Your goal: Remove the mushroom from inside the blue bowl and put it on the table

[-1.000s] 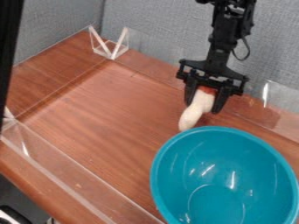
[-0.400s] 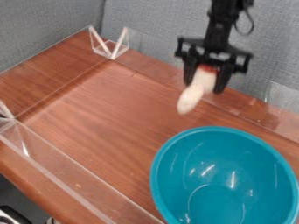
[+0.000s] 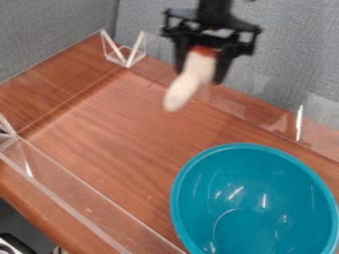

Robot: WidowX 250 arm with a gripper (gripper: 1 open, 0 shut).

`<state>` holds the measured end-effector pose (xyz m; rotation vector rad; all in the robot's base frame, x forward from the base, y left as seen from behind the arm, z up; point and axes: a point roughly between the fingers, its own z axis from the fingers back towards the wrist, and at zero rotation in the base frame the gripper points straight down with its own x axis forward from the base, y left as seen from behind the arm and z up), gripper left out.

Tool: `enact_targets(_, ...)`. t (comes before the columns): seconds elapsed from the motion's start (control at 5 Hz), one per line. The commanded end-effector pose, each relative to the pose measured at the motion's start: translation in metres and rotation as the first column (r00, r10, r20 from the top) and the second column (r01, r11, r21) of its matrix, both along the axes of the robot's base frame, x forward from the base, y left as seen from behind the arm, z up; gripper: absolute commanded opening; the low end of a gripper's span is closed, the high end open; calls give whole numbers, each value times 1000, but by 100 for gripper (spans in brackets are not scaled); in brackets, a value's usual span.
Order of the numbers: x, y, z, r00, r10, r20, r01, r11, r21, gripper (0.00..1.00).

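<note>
With my gripper (image 3: pixel 203 57) clamped on the mushroom (image 3: pixel 187 81), I've got it hanging in the air above the table (image 3: pixel 106 119), up near the back wall, well clear of the blue bowl (image 3: pixel 255 202) at lower right.

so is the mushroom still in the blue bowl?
No, the mushroom hangs from the end effector above the table, and the blue bowl holds nothing.
</note>
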<state>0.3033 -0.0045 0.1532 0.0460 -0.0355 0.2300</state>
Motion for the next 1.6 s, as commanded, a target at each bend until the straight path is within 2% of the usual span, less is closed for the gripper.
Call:
enact_targets(0.0,-19,32,8,998,-25,57,25,1000,-5,0)
enact_targets(0.2,-37,57,-5,998,-39,52,39,999,-9,0)
enact_targets(0.4,-48,76,-22,998,-43,41,43,999,-17,0)
enact_targets(0.6,-55,76,-43,998,-62,22,62,998,-15,0)
enact_targets(0.8,-56,71,-61,995,-95,1,95,995,-9,0)
enact_targets(1.0,-54,67,-77,991,-131,-7,131,991,1,0)
enact_targets(1.4,-39,67,-85,985,-173,-1,173,985,15,0)
